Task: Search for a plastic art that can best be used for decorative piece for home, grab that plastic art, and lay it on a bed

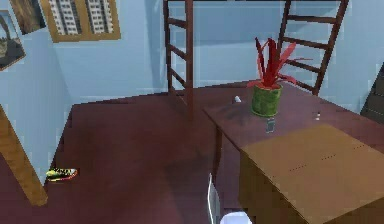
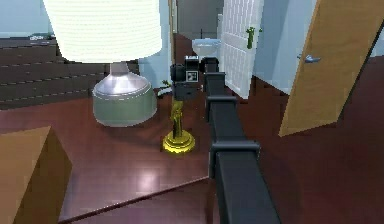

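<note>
A small gold figure on a round gold foot (image 2: pixel 179 135) stands on the dark red tabletop (image 2: pixel 120 160) in the arm side view, right of a lamp. My arm (image 2: pixel 235 170) rises from the bottom edge to just above the figure. At its far end the gripper (image 2: pixel 177 96) sits close over the figure's top. Whether it touches or holds the figure I cannot tell.
A lamp with a white shade (image 2: pixel 105 28) and grey base (image 2: pixel 122 97) stands left of the figure, a cardboard box (image 2: pixel 28 178) at lower left. Beyond are a white door (image 2: pixel 240 45) and a wooden door (image 2: pixel 322 70). Ahead, a table (image 1: pixel 235 118) bears a red plant (image 1: pixel 267 85) and box (image 1: pixel 315 170).
</note>
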Tool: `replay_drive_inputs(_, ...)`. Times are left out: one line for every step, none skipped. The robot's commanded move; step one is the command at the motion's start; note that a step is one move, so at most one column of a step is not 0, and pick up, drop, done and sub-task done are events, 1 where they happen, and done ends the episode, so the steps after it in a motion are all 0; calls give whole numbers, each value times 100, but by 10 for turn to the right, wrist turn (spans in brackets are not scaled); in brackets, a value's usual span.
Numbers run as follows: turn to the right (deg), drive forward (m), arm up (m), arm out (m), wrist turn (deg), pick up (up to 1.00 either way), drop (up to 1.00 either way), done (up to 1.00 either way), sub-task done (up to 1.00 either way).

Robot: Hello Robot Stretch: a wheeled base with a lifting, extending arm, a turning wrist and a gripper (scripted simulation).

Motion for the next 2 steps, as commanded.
replay_drive_inputs(0, 0, 0, 0, 0, 100, 0, 0, 0)
replay_drive_inputs(0, 0, 2, 0, 0, 0, 0, 0, 0)
